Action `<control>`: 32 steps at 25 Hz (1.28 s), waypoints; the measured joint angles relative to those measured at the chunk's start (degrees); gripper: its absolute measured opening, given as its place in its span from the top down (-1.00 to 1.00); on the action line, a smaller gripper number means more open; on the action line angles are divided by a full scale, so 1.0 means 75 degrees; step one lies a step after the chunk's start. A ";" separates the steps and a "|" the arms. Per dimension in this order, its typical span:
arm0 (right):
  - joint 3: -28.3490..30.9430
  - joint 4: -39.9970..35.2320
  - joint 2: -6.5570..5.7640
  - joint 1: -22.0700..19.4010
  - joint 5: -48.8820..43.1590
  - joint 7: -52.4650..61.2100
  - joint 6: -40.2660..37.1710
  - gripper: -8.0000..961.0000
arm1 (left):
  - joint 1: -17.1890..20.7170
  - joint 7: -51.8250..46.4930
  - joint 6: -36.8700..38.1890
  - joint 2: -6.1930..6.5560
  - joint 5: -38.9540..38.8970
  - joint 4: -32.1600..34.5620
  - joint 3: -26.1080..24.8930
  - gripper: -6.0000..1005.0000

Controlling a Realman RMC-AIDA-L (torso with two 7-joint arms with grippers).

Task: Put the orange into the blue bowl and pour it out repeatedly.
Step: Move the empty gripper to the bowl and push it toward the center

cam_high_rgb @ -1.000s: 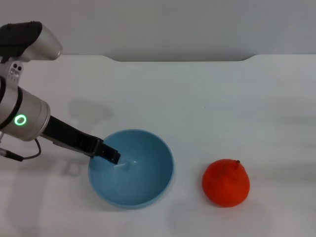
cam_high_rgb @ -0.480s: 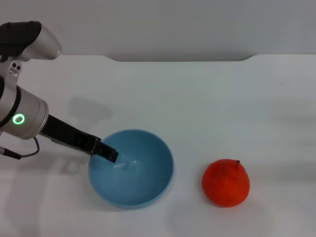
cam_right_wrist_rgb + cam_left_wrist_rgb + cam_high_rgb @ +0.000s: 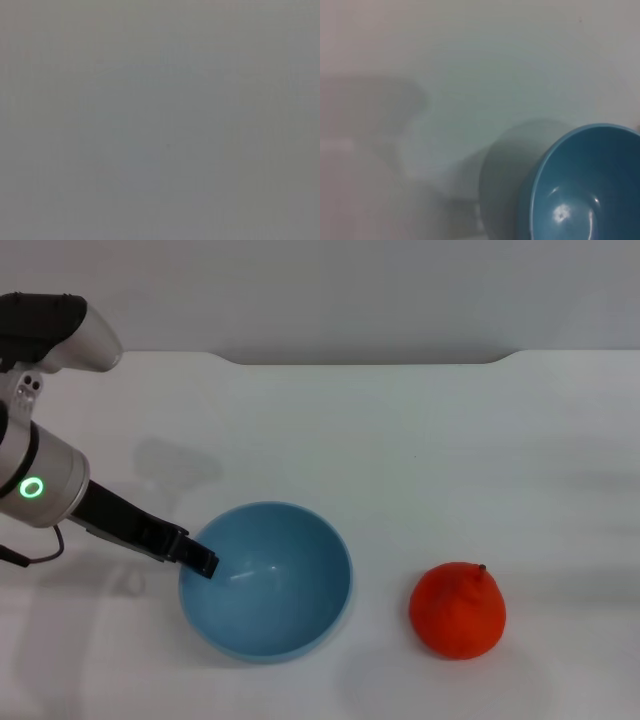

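Sitting upright on the white desk (image 3: 420, 440), the bowl (image 3: 268, 585) holds nothing; its glossy inside shows only a small glint of light. The orange (image 3: 458, 609) lies on the desk to the bowl's right, apart from it, with its dark stem pointing up and slightly right.

The left arm reaches in from the left edge of the head view, its silver segment with a green ring light slanting down toward the bowl. The left claw (image 3: 198, 560) is at the bowl's left rim, its dark tip just at the edge; whether it is spread or pressed together cannot be told. The left wrist view looks down on the bowl (image 3: 585, 185) and its shadow on the desk. The right wrist view shows only a blank grey field, and the right arm does not appear in the head view.
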 joint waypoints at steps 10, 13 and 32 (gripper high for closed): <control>-0.0039 0.0048 0.0023 0.0072 0.0000 0.0004 -0.0091 -0.03 | -0.0359 0.0227 -0.0057 -0.0024 -0.0004 -0.1036 0.0062 -0.30; -0.0019 0.0048 0.0024 0.0073 0.0000 0.0005 -0.0094 -0.03 | -0.0434 0.0326 -0.0163 -0.0030 -0.0004 -0.1244 0.0062 -0.30; 0.0003 0.0062 0.0036 0.0021 0.0000 0.0015 -0.0402 -0.01 | -0.0879 0.0498 -0.0670 -0.0071 -0.0064 -0.2013 0.0007 0.31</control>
